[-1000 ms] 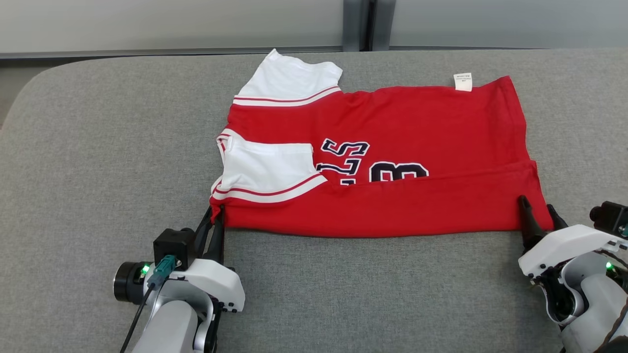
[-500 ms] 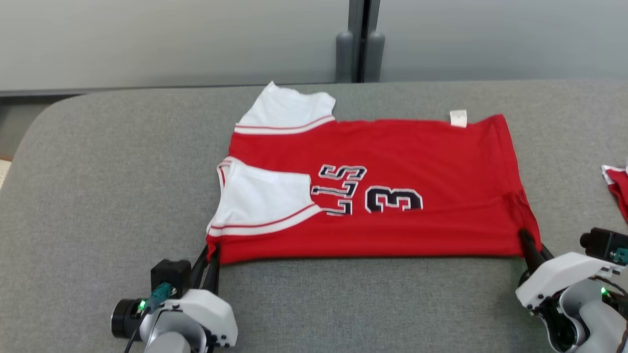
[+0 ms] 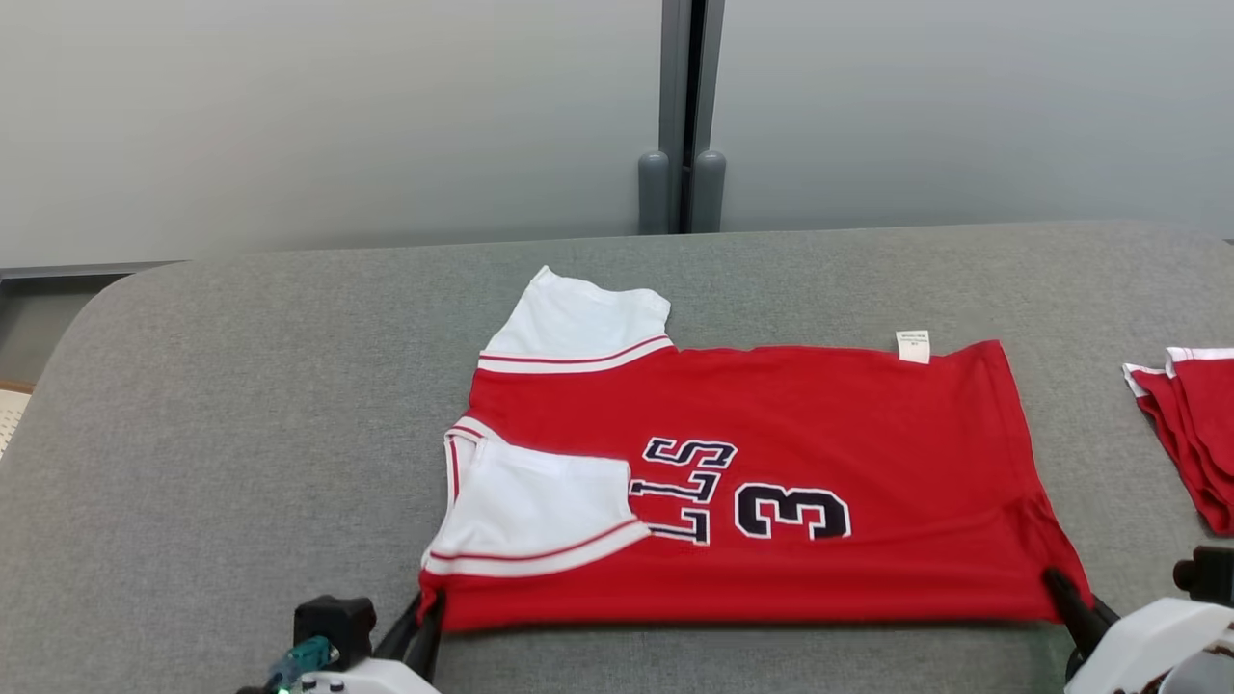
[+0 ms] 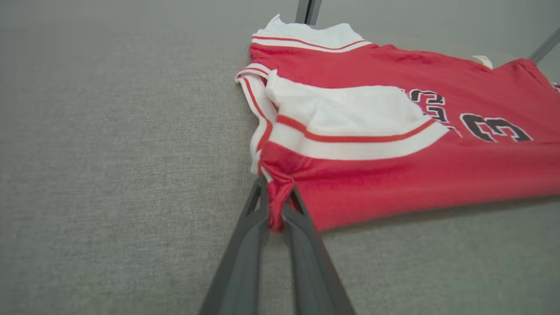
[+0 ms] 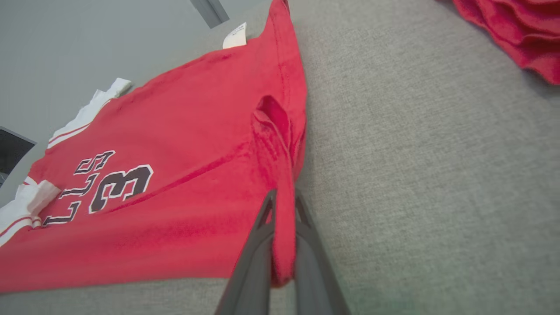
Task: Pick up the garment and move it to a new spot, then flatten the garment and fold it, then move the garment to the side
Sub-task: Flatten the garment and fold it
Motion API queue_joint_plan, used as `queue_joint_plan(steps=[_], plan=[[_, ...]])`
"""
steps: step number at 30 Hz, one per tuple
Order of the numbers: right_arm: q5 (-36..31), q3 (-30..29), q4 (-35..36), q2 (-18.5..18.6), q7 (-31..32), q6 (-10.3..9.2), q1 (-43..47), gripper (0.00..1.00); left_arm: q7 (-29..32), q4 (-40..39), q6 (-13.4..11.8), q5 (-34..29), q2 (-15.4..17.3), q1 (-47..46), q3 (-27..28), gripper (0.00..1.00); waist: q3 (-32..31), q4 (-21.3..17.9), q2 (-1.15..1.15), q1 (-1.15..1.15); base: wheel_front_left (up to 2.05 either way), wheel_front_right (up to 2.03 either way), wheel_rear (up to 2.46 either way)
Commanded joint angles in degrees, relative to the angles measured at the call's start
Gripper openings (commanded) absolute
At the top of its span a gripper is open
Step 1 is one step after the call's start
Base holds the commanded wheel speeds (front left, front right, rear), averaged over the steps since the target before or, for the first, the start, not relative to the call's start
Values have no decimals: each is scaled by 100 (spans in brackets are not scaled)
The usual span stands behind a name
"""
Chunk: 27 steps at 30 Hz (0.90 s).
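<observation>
The garment is a red jersey with white sleeves and dark lettering, spread on the grey surface. My left gripper is shut on its near-left corner, by the white sleeve. The left wrist view shows that gripper pinching bunched red cloth of the garment. My right gripper is shut on the near-right corner. In the right wrist view a pulled-up fold of the garment runs between that gripper's dark fingers. The garment's near edge hangs slightly off the surface between the two grips.
More folded red cloth lies at the right edge of the surface, also seen as red cloth in the right wrist view. A pale wall with a dark post stands behind. Bare grey surface extends left of the garment.
My right gripper has shut on the near-right corner. The near flap that lay folded over the numbers has come back, showing them whole. The camera has tilted up, shifting everything down the picture.
</observation>
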State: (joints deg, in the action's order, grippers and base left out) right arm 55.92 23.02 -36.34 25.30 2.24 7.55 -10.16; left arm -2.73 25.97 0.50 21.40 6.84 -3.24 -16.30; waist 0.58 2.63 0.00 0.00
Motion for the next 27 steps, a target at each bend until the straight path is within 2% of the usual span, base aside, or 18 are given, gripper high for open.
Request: queue_joint_plan(steps=[1, 5, 6, 7, 8, 9, 10, 12, 16, 20, 21, 23, 27], plan=[[-14, -26, 107, 77, 84, -11, 139, 0, 182, -191, -20, 81, 64, 151, -8, 0, 7, -30, 0, 0, 0, 0, 0], [-89, -163, 265, 61, 153, -11, 300, 0, 623, -522, -79, 124, 118, 395, -95, 0, 42, -86, 0, 0, 0, 0, 0], [-147, -195, 304, 54, 89, -11, 308, 41, 698, -578, -117, 143, 115, 434, -103, 0, 50, -98, 0, 0, 0, 0, 0], [-163, -250, 333, 13, 37, -11, 314, 100, 770, -630, -145, 139, 123, 469, -109, 0, 54, -110, 0, 0, 0, 0, 0], [-203, -315, 363, -18, -41, -10, 330, 100, 827, -673, -158, 132, 143, 507, -120, 33, 56, -119, 0, 0, 0, 0, 0], [-267, -350, 413, -24, -124, -10, 336, 100, 851, -719, -177, 160, 142, 533, -110, 74, 57, -125, 0, 0, 0, 0, 0], [-338, -379, 474, -30, -236, -6, 335, 100, 867, -763, -206, 177, 142, 552, -95, 100, 58, -130, 0, 0, 0, 0, 0], [-491, -461, 540, -36, -484, -6, 357, 100, 853, -835, -261, 187, 166, 581, -42, 100, 56, -138, 0, 0, 0, 0, 0], [-834, -552, 783, -44, -1117, -6, 362, 100, 397, -1051, -332, 295, 105, 437, 169, 100, 82, -136, 0, 0, 0, 0, 0], [-1582, -718, 1060, -15, -1663, -6, 195, 100, -754, -1229, -51, 475, -18, 102, 465, 100, 201, -146, 0, 0, 0, 0, 0], [-1582, -718, 1060, -15, -1663, -6, 195, 100, -754, -1229, -51, 475, -18, 102, 465, 100, 201, -146, 0, 0, 0, 0, 0], [-2019, -915, 1237, -159, -1736, -6, 141, 100, -1080, -1231, 80, 439, -87, -38, 498, 100, 255, -174, 0, 0, 0, 0, 0], [-2734, -1504, 1882, -562, -1747, -6, 141, 100, -1239, -1279, 196, 229, -179, -490, 572, 100, 444, -238, 0, 0, 0, 0, 0]])
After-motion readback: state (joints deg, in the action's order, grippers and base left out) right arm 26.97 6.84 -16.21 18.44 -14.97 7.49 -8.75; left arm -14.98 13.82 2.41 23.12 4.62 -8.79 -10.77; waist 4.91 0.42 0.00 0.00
